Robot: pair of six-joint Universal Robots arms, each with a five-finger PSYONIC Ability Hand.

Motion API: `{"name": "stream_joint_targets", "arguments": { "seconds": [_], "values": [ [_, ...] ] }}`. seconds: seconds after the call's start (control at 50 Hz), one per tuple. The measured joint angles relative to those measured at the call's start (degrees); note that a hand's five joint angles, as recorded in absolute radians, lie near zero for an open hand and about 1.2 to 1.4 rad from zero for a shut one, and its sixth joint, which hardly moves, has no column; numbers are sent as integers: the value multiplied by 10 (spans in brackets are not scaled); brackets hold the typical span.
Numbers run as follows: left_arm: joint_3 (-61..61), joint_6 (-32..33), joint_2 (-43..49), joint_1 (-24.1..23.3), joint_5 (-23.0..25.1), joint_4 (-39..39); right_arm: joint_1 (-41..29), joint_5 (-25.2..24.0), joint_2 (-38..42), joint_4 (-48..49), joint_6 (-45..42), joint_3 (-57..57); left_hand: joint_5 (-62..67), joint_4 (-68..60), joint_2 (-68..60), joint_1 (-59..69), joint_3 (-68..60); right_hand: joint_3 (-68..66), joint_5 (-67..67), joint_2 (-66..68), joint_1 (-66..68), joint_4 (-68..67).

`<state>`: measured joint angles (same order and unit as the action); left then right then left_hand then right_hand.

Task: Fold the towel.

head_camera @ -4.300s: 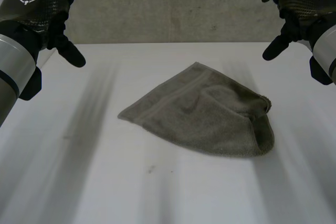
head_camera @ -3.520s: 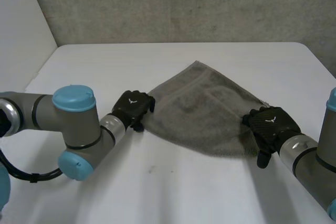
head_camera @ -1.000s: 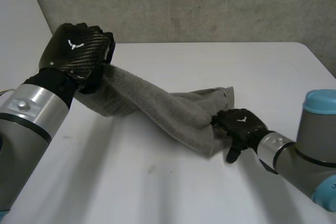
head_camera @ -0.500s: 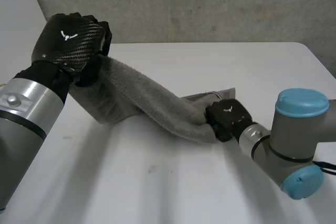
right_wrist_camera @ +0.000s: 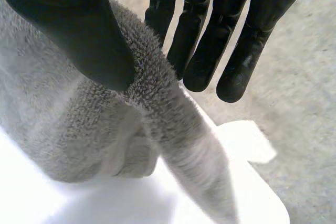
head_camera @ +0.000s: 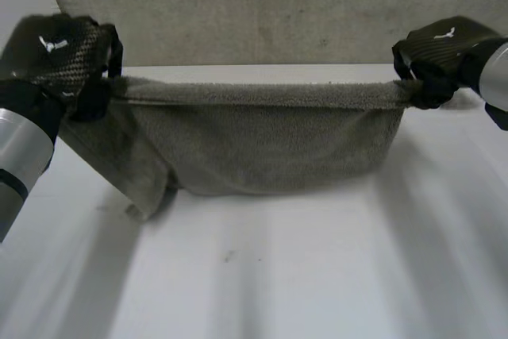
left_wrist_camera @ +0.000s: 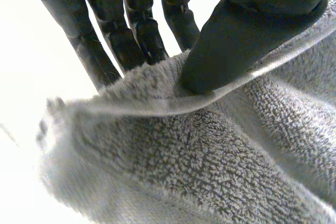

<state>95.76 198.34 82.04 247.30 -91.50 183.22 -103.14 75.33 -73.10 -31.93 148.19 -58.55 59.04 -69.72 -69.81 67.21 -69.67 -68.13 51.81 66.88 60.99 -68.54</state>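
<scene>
A grey-green towel (head_camera: 254, 136) hangs stretched between my two hands above the white table (head_camera: 317, 275); its lower edge hangs clear of the table surface. My left hand (head_camera: 67, 57) is shut on the towel's left top corner, the thumb (left_wrist_camera: 236, 40) pressing the towel (left_wrist_camera: 210, 171) against the fingers (left_wrist_camera: 105, 40). At the right top corner my right hand (head_camera: 436, 57) is shut on the cloth, the thumb (right_wrist_camera: 84, 35) pinching the towel (right_wrist_camera: 79, 129) against the fingers (right_wrist_camera: 210, 35). A loose flap (head_camera: 143, 188) droops lowest on the left side.
A grey wall (head_camera: 262, 5) stands behind the table's far edge. Bare table surface lies in front of the hanging towel.
Both hands have moved apart, pulling the towel from a twisted diagonal into a taut horizontal span. The right hand rose from the table to the far right.
</scene>
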Motion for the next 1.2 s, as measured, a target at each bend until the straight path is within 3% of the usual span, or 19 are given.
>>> {"name": "stream_joint_targets", "arguments": {
  "seconds": [0.16,0.26,0.48,0.6,0.66,0.68,0.7,0.74,0.78,0.82,0.9,1.1,1.2],
  "values": [
    [9,-2,86,7,-1,-1,-21,14,112,19,-21,50,0,0,0,0,0,0,0,0,0,0],
    [-5,-1,185,11,-2,6,-54,58,218,108,-18,79,0,0,0,0,0,0,4,0,0,0],
    [-84,3,320,38,0,48,-75,86,299,224,-19,90,0,0,0,0,0,0,4,0,0,0],
    [-167,-1,357,43,3,167,-75,104,294,362,-11,129,0,0,0,0,0,-1,4,3,0,-1],
    [-210,-9,355,47,3,320,-75,131,254,521,9,139,0,0,0,0,0,-1,4,6,0,-1],
    [-210,-9,355,47,3,320,-75,131,254,521,9,139,0,0,0,0,0,-1,4,6,0,-1],
    [-221,-14,343,49,2,404,-75,138,238,570,18,137,0,0,0,0,-1,-1,4,6,0,-1],
    [-226,-21,324,52,0,485,-75,149,186,669,40,121,4,0,0,0,-1,-1,4,6,0,-1],
    [-224,-24,311,53,-1,517,-75,149,168,688,47,112,4,0,0,0,-1,-1,4,6,0,-1],
    [-218,-26,301,53,-1,532,-75,146,154,692,51,103,4,0,0,0,-1,-1,4,6,0,-1],
    [-177,-29,279,58,-1,504,-74,106,115,606,58,59,6,0,0,0,-1,-1,12,6,0,-1],
    [-40,-24,277,86,6,326,-68,29,124,358,51,-50,6,0,0,0,-1,-1,15,6,0,-1],
    [14,-20,288,88,7,267,-67,23,159,327,49,-105,6,0,0,0,-1,-1,15,6,0,-1]
  ]
}}
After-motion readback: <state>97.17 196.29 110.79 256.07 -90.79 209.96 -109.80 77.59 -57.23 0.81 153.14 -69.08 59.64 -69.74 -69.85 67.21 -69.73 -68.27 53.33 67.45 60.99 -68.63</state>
